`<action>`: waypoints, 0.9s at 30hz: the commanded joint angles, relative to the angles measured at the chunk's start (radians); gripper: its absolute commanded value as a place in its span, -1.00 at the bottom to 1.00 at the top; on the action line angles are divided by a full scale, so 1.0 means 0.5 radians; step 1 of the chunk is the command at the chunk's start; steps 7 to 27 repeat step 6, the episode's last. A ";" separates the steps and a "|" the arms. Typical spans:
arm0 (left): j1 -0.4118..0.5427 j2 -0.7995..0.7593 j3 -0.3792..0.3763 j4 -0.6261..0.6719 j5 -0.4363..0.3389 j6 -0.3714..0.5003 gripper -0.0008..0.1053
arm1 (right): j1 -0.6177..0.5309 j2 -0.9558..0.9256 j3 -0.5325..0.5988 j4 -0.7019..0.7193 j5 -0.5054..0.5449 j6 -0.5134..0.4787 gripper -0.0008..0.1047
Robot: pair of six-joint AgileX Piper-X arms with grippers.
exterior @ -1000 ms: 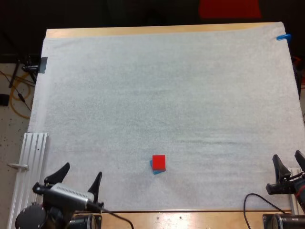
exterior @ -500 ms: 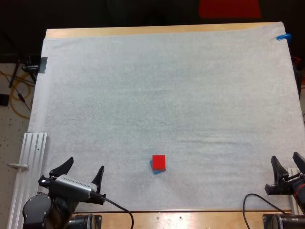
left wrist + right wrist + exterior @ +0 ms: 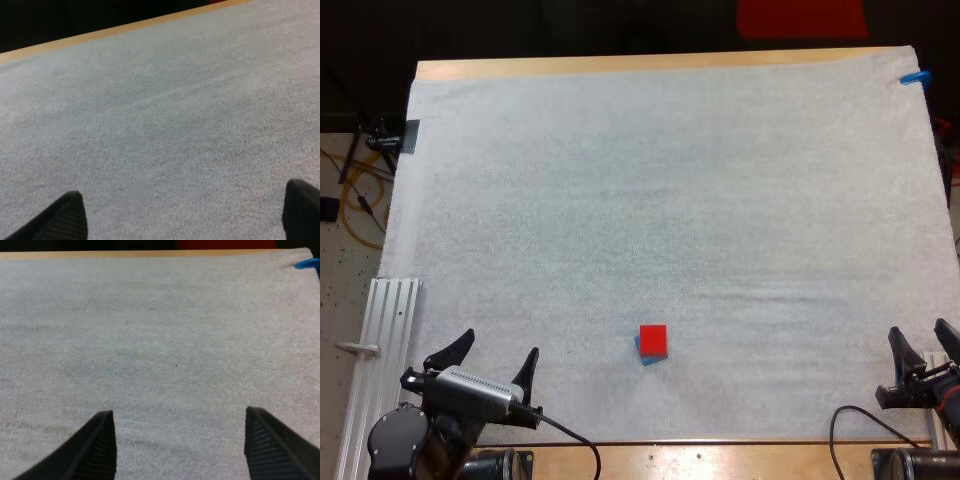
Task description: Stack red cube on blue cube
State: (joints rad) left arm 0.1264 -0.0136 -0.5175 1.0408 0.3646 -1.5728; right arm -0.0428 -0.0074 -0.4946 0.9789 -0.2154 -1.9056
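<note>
Left black two-fingered gripper (image 3: 500, 343) sits slightly shifted at the white mat's (image 3: 670, 180) near left corner, its spread unchanged. Right black two-fingered gripper (image 3: 918, 328) stays at the mat's near right corner.

Soft, even light falls from overhead on the white fabric mat (image 3: 670, 200), bright and matte. The small red cube (image 3: 653, 338) looks vivid and evenly lit. Beyond the far edge of the wooden table (image 3: 620, 65) the room is dark. The left wrist view gives the mat a cooler, bluish-grey cast.

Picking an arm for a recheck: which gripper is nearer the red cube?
Left. The left gripper, open, is left of the red cube at the near edge of the mat; the right gripper, open, is at its right edge, clearly farther off.
</note>
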 commanded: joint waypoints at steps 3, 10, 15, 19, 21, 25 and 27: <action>0.000 -0.273 -0.001 -0.032 0.011 -0.007 0.46 | 0.005 -0.086 -0.005 -0.008 -0.012 0.002 0.06; -0.017 -0.273 -0.001 -0.032 0.011 -0.007 0.46 | 0.005 -0.086 -0.005 -0.008 -0.012 0.002 0.06; -0.017 -0.273 -0.001 -0.032 0.011 -0.007 0.46 | 0.005 -0.086 -0.005 -0.008 -0.012 0.002 0.06; -0.017 -0.273 -0.001 -0.032 0.011 -0.007 0.46 | 0.005 -0.086 -0.005 -0.008 -0.012 0.002 0.06; -0.017 -0.273 -0.001 -0.032 0.011 -0.007 0.46 | 0.005 -0.086 -0.005 -0.008 -0.012 0.002 0.06; -0.017 -0.273 -0.001 -0.032 0.011 -0.007 0.46 | 0.005 -0.086 -0.005 -0.008 -0.012 0.002 0.06; -0.017 -0.273 -0.001 -0.032 0.011 -0.007 0.46 | 0.005 -0.086 -0.005 -0.008 -0.012 0.002 0.06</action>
